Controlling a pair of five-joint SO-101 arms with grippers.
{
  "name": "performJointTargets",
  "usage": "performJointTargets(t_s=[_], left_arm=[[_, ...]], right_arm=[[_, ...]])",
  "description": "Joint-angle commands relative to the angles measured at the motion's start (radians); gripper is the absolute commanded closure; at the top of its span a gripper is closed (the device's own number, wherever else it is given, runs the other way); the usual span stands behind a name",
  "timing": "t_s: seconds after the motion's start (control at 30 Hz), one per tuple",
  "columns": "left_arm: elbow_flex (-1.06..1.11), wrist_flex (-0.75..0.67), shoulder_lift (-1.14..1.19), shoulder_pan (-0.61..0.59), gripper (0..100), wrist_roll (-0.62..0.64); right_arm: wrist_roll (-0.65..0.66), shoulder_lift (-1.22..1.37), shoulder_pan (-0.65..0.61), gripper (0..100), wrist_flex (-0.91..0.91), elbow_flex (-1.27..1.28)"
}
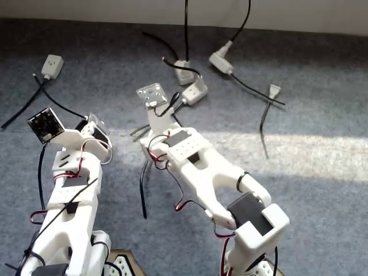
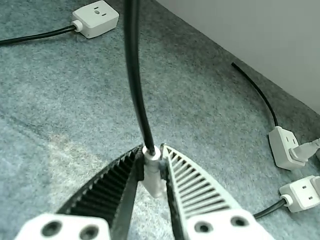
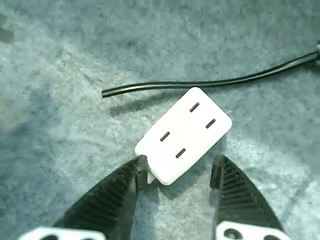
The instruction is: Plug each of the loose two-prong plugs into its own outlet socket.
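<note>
My left gripper (image 2: 152,152) is shut on a white two-prong plug (image 2: 153,172), whose black cord (image 2: 135,75) runs away from the fingers. In the high view this gripper (image 1: 95,131) hovers over the carpet at the left. A white outlet socket (image 2: 95,19) lies beyond it at the far left (image 1: 52,66). My right gripper (image 3: 177,167) is open, with one end of a white outlet block (image 3: 185,134) between its fingertips, slots facing up. In the high view that block (image 1: 195,91) lies mid-carpet, hidden beneath the right gripper (image 1: 171,110). Another loose plug (image 1: 275,90) lies at the right.
Grey carpet covers the floor. A further white outlet (image 1: 184,72) on a black cord sits behind the block, and a white connector (image 1: 221,60) on a cord lies at the back right. A cut black cord end (image 3: 104,93) lies near the block. A wall runs along the back.
</note>
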Motion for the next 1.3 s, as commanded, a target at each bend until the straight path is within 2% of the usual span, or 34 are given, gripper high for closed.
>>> performJointTargets(t_s=[0.0, 0.2, 0.37, 0.5, 0.63, 0.73, 1.13, 1.27], left_arm=[[-0.041, -0.018, 0.001, 0.015, 99, 0.002], [-0.041, -0.018, -0.004, 0.036, 99, 0.000], [-0.041, -0.018, -0.004, 0.038, 99, 0.000], [-0.041, -0.018, -0.004, 0.039, 99, 0.000], [-0.041, -0.018, -0.004, 0.041, 99, 0.000], [-0.041, -0.020, -0.004, 0.041, 99, 0.000], [-0.041, -0.023, -0.002, 0.042, 99, 0.000], [-0.041, -0.023, -0.001, 0.042, 99, 0.000]], right_arm=[[-0.026, -0.001, 0.015, 75.4, -0.016, -0.102], [-0.107, 0.120, 0.013, 74.5, 0.002, -0.228], [-0.282, 0.312, 0.012, 74.6, 0.148, -0.452], [-0.296, 0.444, 0.013, 74.8, 0.271, -0.611], [-0.296, 0.472, 0.021, 85.9, 0.387, -0.717], [-0.301, 0.472, 0.027, 94.4, 0.437, -0.739], [-0.465, 0.470, 0.186, 94.8, 0.547, -0.743], [-0.526, 0.453, 0.262, 99.2, 0.573, -0.737]])
